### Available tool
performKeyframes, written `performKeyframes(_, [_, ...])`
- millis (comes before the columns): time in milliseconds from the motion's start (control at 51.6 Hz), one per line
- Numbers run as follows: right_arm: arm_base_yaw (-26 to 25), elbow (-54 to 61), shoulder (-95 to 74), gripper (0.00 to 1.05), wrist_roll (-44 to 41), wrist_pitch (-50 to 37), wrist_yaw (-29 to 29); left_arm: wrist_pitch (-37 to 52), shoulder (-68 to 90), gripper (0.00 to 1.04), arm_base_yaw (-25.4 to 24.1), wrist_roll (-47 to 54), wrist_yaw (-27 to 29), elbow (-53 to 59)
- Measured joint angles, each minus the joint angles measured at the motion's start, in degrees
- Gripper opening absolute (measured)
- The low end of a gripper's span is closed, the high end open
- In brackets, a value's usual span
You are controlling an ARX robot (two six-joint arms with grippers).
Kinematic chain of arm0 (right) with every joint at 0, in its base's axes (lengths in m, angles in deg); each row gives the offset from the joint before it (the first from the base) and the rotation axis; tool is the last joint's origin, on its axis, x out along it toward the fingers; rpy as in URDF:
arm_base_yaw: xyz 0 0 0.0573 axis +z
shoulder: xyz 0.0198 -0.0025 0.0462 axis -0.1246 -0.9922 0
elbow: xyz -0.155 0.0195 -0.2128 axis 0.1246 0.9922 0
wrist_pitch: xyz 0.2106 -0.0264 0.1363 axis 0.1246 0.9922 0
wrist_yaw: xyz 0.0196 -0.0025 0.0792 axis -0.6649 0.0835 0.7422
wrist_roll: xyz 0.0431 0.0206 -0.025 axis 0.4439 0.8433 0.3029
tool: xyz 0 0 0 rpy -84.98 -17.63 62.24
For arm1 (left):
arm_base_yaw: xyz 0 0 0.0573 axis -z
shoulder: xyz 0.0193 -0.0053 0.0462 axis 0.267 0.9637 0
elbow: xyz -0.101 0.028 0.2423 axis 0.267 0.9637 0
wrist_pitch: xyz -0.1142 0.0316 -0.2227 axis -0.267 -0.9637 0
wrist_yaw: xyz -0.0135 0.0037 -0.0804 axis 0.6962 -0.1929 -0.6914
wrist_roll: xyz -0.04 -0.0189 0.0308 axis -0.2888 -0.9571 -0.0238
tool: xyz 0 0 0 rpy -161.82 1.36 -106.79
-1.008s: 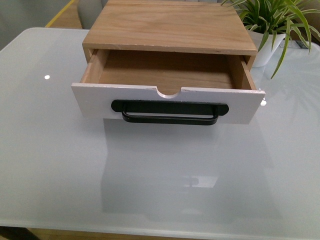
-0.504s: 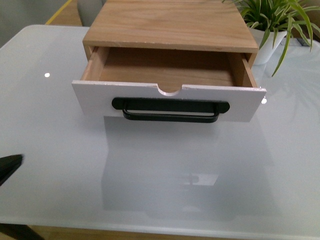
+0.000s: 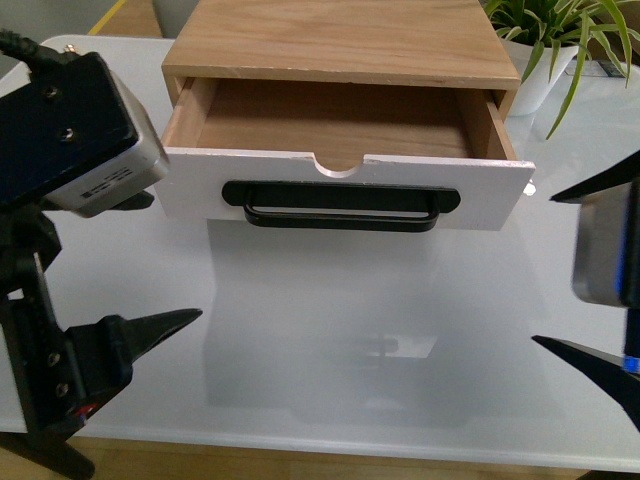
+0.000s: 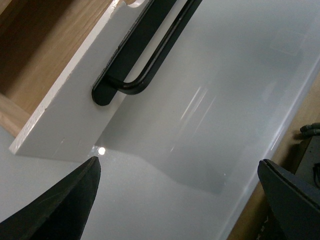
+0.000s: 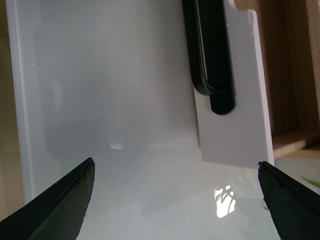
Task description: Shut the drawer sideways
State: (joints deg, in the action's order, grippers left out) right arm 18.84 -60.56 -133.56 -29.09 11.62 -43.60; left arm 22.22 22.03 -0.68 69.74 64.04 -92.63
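The drawer (image 3: 345,140) sits toward the far side of a glossy white desk (image 3: 330,340), pulled well out of a flat wooden box (image 3: 340,40) so that its light-wood floor and side walls show. Its white front panel faces the robot, with a long black bar handle (image 3: 340,194) running across it and a semicircular notch (image 3: 342,165) cut into the top edge just above the handle's middle. The panel looks slightly skewed to the box front, with its right end a little nearer the robot.

The left end effector (image 3: 170,255) hangs over the desk near the left end of the front panel, on the robot's side of it. Its jaws are spread wide and hold nothing. In the left wrist view one fingertip lies just beside the panel's lower corner, with bare desk between the two tips; I cannot tell whether it touches the panel.

The right end effector (image 3: 545,270) is near the right end of the panel, also gaping wide with nothing in it. The right wrist view shows the panel's end and the handle's rounded end beyond the tips, apart from them, with only desk surface between the fingers.

Behind the box on the right stands a green plant (image 3: 570,35) in a white pot (image 3: 540,85).
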Motion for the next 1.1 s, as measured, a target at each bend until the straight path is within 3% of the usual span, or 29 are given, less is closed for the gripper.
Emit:
performKeyframes(407, [4.98, -4.59, -9.70, 0.96, -4.04, -1.33, 0.42, 3.43, 8.59, 0.96, 1.88, 0.92, -4.61, -7.02])
performKeyframes(1105, [5.31, -9.49, -18.08, 0.96, -5.66, -3.13, 1.49, 3.67, 18.25, 0.96, 4.24, 1.11, -6.21, -14.56])
